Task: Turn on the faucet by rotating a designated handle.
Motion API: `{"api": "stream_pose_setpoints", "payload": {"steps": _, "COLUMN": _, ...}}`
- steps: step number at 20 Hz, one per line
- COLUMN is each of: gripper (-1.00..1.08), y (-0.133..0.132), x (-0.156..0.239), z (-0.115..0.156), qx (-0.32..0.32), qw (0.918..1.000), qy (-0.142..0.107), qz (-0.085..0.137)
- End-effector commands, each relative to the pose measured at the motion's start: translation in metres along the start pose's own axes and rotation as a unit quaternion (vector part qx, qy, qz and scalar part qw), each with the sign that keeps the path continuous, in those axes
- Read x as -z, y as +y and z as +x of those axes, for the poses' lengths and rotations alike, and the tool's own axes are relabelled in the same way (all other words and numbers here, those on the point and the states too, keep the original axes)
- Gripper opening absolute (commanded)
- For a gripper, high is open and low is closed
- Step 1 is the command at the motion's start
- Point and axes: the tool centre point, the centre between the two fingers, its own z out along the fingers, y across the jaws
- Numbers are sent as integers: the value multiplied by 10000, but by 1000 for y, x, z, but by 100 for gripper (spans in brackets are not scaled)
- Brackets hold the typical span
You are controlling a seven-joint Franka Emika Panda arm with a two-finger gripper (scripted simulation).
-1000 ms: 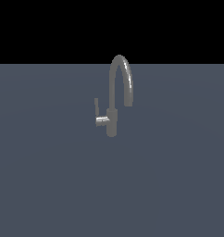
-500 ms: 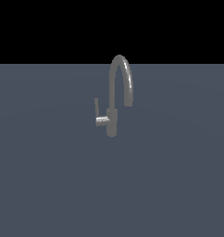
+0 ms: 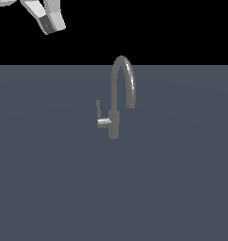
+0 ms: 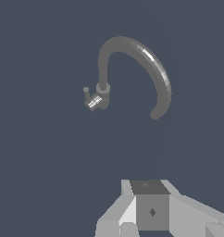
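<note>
arm (image 3: 46, 16) entered exterior view's upper left | fingers state: cannot tell | faucet (image 3: 117, 101) handle (image 3: 98, 110) upright, untouched

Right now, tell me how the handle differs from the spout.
The handle is a thin, short, straight lever standing upright; the spout is thick, tall and arched. The handle sits on a shiny stub at the faucet body's side, on the exterior view's left; the spout rises from the body's top and curls down on the right. Both are grey metal.
</note>
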Motion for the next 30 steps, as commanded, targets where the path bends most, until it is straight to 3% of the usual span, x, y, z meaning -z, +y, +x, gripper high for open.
{"api": "stream_pose_setpoints", "payload": {"steps": 1, "gripper": -100, "y": -8, "x": -11, "z": 0, "qx": -188, "qw": 9998, "qy": 103, "qz": -44}}
{"api": "stream_pose_setpoints", "payload": {"steps": 14, "gripper": -100, "y": -44, "x": -60, "z": 8, "qx": -1030, "qw": 9928, "qy": 557, "qz": -269}}
{"api": "stream_pose_setpoints", "payload": {"steps": 30, "gripper": -100, "y": -75, "x": -108, "z": 29, "qx": -1866, "qw": 9760, "qy": 1005, "qz": -501}}
